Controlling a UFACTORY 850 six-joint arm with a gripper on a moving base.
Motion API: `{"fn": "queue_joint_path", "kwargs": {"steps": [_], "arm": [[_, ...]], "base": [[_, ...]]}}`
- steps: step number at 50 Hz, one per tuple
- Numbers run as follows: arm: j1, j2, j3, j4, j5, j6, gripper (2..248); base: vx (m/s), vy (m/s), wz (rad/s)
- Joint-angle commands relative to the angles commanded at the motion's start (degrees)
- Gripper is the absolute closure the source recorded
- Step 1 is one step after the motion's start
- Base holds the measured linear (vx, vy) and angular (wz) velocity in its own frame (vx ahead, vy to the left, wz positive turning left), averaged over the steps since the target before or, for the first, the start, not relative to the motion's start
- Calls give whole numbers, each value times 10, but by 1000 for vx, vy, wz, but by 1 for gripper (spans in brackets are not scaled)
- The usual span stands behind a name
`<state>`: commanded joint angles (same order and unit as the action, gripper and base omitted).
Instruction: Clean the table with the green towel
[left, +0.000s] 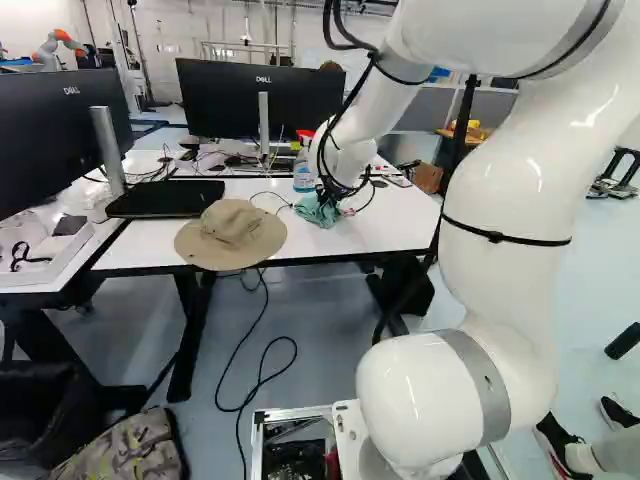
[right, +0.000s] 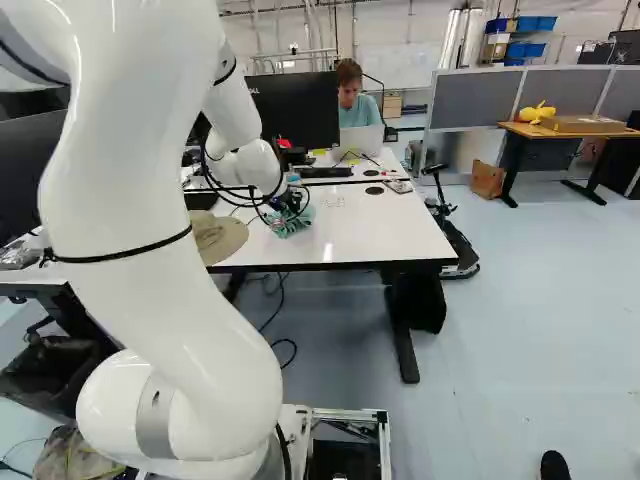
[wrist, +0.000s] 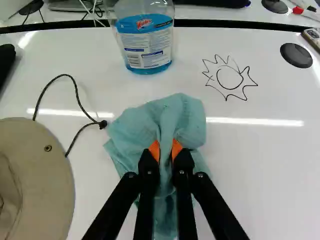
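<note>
My gripper (left: 330, 196) is low over the white table (left: 350, 236), at the end of the arm in the left base view. The green towel (left: 318, 212) lies bunched beneath it on the tabletop. Seen from the wrist, the gripper (wrist: 166, 150) is shut on a fold of the towel (wrist: 185, 117), its orange pads pressing from two sides. Ahead and to one side of the towel, a sun-like black drawing (wrist: 230, 79) marks the white surface.
A blue spray bottle (wrist: 145, 42) stands just ahead of the towel. The beige hat (left: 232, 234) lies beside it, its cord reaching near the cloth. Monitors (left: 262, 100) stand behind. A person (right: 350, 95) sits beyond the table with a laptop.
</note>
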<state>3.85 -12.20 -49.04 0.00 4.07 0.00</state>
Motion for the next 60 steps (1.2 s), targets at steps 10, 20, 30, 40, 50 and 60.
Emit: {"fn": "queue_joint_path", "kwargs": {"steps": [10, 20, 30, 40, 50, 60], "arm": [[3, 19, 8, 0, 0, 0, 204], [17, 35, 26, 0, 0, 0, 204], [25, 59, 52, 0, 0, 0, 204], [32, 86, 81, 0, 0, 0, 204], [39, 114, 110, 0, 0, 0, 204], [47, 142, 139, 0, 0, 0, 204]], "base": [[0, 0, 0], [0, 0, 0], [0, 0, 0], [0, 0, 0], [0, 0, 0], [0, 0, 0]]}}
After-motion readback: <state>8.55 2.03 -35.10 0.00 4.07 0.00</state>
